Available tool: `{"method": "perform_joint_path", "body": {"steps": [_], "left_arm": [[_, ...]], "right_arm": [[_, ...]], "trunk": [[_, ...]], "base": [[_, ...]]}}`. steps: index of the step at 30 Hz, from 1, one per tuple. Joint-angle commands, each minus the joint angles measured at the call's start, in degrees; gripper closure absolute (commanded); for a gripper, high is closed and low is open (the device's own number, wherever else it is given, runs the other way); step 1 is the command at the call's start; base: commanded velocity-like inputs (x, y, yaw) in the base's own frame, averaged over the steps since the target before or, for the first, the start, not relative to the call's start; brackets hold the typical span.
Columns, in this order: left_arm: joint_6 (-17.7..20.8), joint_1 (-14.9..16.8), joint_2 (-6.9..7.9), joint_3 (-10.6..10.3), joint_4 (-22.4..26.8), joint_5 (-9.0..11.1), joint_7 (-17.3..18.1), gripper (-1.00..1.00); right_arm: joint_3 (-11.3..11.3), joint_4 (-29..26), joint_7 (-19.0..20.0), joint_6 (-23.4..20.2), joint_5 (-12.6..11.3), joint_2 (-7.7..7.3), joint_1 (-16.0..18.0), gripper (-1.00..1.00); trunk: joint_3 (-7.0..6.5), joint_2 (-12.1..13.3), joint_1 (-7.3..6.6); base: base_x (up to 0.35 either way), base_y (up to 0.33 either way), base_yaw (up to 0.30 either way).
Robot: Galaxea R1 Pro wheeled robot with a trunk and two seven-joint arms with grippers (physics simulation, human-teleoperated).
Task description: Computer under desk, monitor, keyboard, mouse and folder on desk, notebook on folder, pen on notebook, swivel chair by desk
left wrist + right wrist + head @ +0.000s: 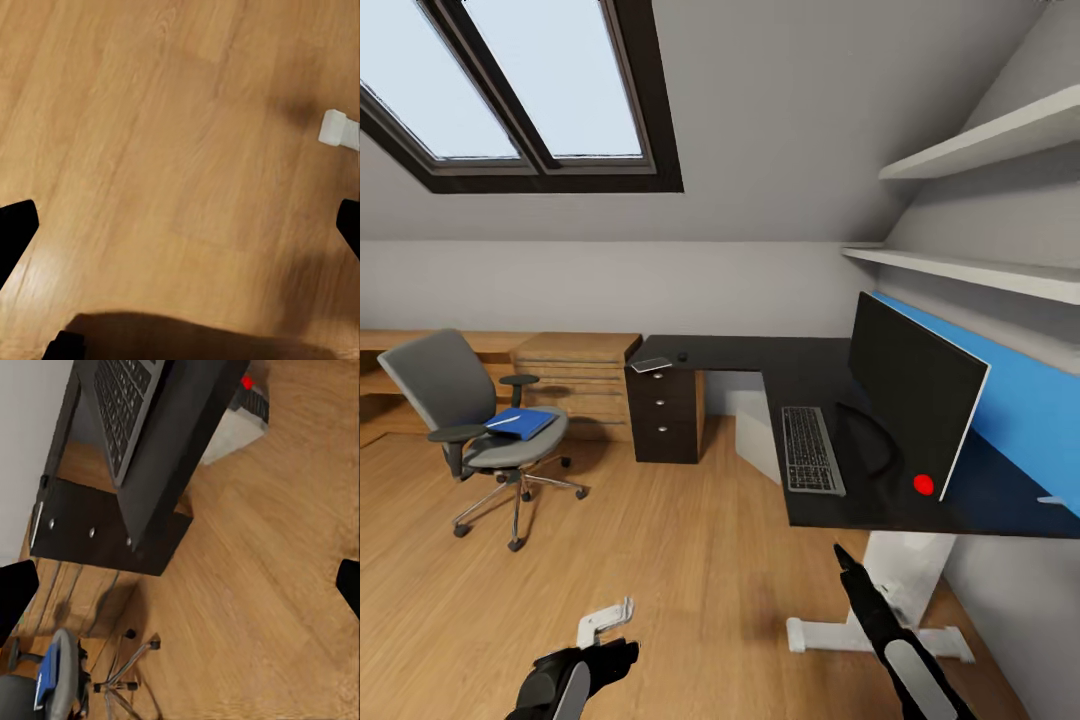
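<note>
Swivel chair (470, 425): grey seat, black armrests, chrome star base on casters; stands on the wood floor (660, 560), well apart from the desk. Likely rolls freely under a push at the backrest or an armrest; a hard shove could spin it.

Folder (522, 422): flat blue, lying on the chair seat with a thin white pen (503, 421) on top. Judged light and slightly flexible; best pinched at an overhanging edge, kept level so the pen does not slide off.

Left gripper (595, 640): low over bare floor, jaws spread wide, nothing held.

Notebook (651, 364): small, thin, pale-edged, on the desk's far wing above the drawer unit (665, 415). Light; take by an edge.

Mouse (682, 355): small dark lump just beside the notebook. Smooth and rounded, may slip; grip across its sides.

Keyboard (811, 449): slim, on the desk (800, 375) just in front of the monitor. Stiff, light.

Right gripper (847, 562): near the desk's front edge, fingers wide apart in the wrist view, empty.

Monitor (912, 395): upright on the desk before the blue panel (1020, 395). Top-heavy, fragile.

Computer (244, 416): pale box with red light, on the floor under the desk.
</note>
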State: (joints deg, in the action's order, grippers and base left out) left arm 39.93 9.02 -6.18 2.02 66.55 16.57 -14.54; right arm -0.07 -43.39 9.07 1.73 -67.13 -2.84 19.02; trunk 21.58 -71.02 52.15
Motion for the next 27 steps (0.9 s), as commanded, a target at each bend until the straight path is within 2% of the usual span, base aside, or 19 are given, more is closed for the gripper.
{"method": "perform_joint_path", "body": {"steps": [1,3,5,7,9,10,11,18,22,27], "left_arm": [[0.1,0.0,0.18,0.1,-0.9,0.6,-0.4,-1.00],[-1.2,0.0,0.80,0.1,-4.6,0.6,-0.4,-1.00],[-2.7,0.0,1.05,0.0,-6.6,0.5,-0.4,-1.00],[-6.3,0.0,1.33,0.0,-10.5,0.5,-0.4,-1.00],[-8.1,0.0,1.43,0.0,-12.5,0.4,-0.4,-1.00],[-10.7,0.0,1.52,0.0,-15.3,0.4,-0.3,-1.00],[-15.2,0.0,1.76,0.0,-19.9,0.4,-0.3,-1.00],[-26.8,0.0,2.74,-0.1,-28.6,0.3,-0.2,-1.00],[-30.1,0.0,2.82,-0.1,-30.2,0.2,-0.2,-1.00],[-31.3,0.0,3.14,-0.2,-30.8,0.3,-0.2,-1.00]], "right_arm": [[0.1,1.4,0.2,1.2,1.7,0.48,0.1,-1.00],[0.5,7.0,0.1,5.8,10.8,2.15,0.1,-1.00],[0.6,9.9,0.0,8.7,15.5,2.92,0.1,-1.00],[0.7,15.3,0.0,15.0,23.6,4.16,0.1,-1.00],[0.8,17.9,0.0,17.9,26.7,4.54,0.1,-1.00],[0.8,21.6,0.0,21.8,30.2,4.85,0.1,-1.00],[1.0,26.4,0.1,25.5,33.6,5.04,0.1,-1.00],[1.4,29.8,0.3,27.4,36.0,5.09,0.1,-1.00],[1.7,30.0,0.3,27.6,38.0,5.00,0.1,-1.00],[1.8,30.0,0.3,27.6,39.0,4.94,0.1,-1.00]], "trunk": [[-0.13,0.4,-0.23],[-0.48,1.2,-0.67],[-0.84,2.0,-1.11],[-1.20,2.8,-1.55],[-1.56,3.6,-1.99],[-1.74,4.0,-2.20],[-1.92,4.4,-2.42],[-3.18,7.2,-3.96],[-3.90,8.8,-4.84],[-4.43,10.0,-5.50]], "base": [[-0.004,-0.002,0.000],[-0.002,-0.001,0.000],[-0.001,-0.001,0.000],[0.000,0.000,0.000],[0.000,0.000,0.000],[0.000,0.000,0.000],[0.000,0.000,0.000],[0.000,0.000,0.000],[0.000,0.000,0.000],[0.000,0.000,0.000]]}}
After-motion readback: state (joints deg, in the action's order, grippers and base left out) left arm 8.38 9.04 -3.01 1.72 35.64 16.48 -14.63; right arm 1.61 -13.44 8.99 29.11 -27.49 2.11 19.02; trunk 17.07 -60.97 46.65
